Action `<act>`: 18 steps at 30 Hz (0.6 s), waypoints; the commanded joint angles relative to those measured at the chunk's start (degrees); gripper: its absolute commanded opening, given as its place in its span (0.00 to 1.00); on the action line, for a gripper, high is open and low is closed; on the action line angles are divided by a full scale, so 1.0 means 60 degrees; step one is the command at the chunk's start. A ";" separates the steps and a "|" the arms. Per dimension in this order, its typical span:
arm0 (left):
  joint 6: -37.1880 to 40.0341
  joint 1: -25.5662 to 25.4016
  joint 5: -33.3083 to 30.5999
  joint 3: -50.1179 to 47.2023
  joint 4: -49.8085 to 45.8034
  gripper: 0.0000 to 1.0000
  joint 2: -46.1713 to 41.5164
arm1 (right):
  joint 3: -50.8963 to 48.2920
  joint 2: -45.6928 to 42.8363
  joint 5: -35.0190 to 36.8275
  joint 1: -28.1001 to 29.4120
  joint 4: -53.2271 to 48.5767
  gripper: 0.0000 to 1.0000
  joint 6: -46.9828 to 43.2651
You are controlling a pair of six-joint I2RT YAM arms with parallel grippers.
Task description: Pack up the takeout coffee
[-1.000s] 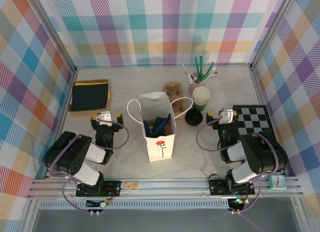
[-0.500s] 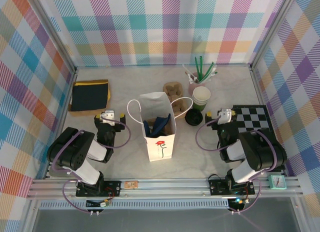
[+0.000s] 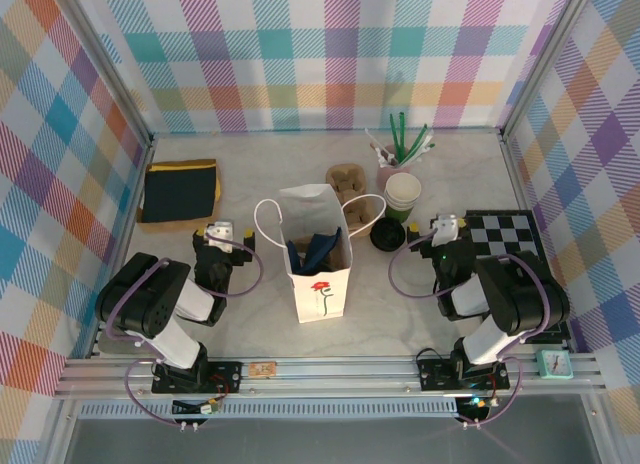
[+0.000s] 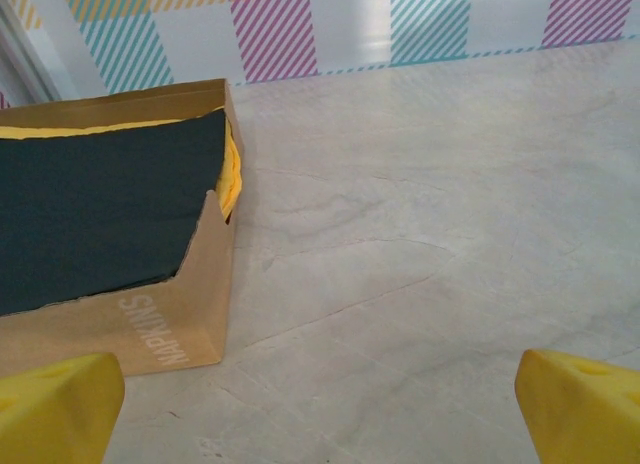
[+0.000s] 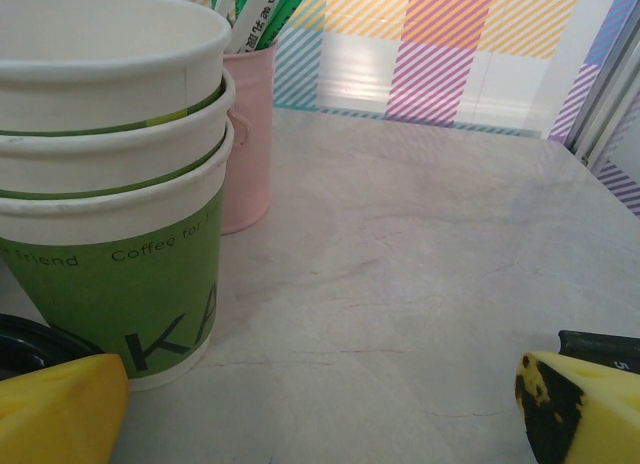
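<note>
The table (image 3: 260,164) is shut in by plaid walls (image 3: 330,54) at 9, 12 and 3 o'clock. A metal rail (image 3: 330,369) is run along its 6 o'clock edge, where both arm bases are bolted. The widest bare stretch is found along the 12 o'clock side, between the napkin box (image 3: 178,192) and the pink holder (image 3: 393,169) of straws. A narrower strip is left free at 6 o'clock, in front of the white paper bag (image 3: 320,274).

The left fingers (image 3: 218,234) are spread wide with nothing between them, just at 9 o'clock of the bag. In the left wrist view open marble is faced, bounded at 10 o'clock by the napkin box. The right fingers (image 3: 447,230) are likewise released and empty. They are set between the loose black lids (image 3: 387,234) at their 9 o'clock and the checkerboard (image 3: 505,239) at their 3 o'clock. In the right wrist view clear table is seen from 12 to 2 o'clock.

The bag is stood upright near the middle of the table, mouth open, with dark blue shapes inside. Whether the takeout coffee is among them cannot be told. A cardboard cup carrier (image 3: 352,189) is placed at 1 o'clock of the bag, near its handle. The stack of lidless cups (image 3: 403,194) is stood just beside the carrier, at its 3 o'clock. The pink holder is set close behind the stack, and the lids are laid just in front of it. A small teal clock (image 3: 552,362) is lodged on the rail at the 5 o'clock corner.
</note>
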 commanded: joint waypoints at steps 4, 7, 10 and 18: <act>-0.0050 0.0267 0.0349 0.0367 -0.0050 1.00 0.0024 | 0.1059 -0.0454 0.0232 -0.0355 -0.2072 0.99 0.0732; -0.0207 0.0451 0.0553 0.0671 -0.0933 1.00 -0.0191 | 0.1772 -0.0520 0.0054 -0.0690 -0.3578 0.99 0.1125; -0.0505 0.0767 0.0913 0.1289 -0.2262 1.00 -0.0380 | 0.1969 -0.0553 -0.0280 -0.0931 -0.4043 0.99 0.1296; -0.1326 0.1718 0.1975 0.2489 -0.4589 1.00 -0.0338 | 0.2013 -0.0551 -0.0340 -0.0969 -0.4131 0.99 0.1307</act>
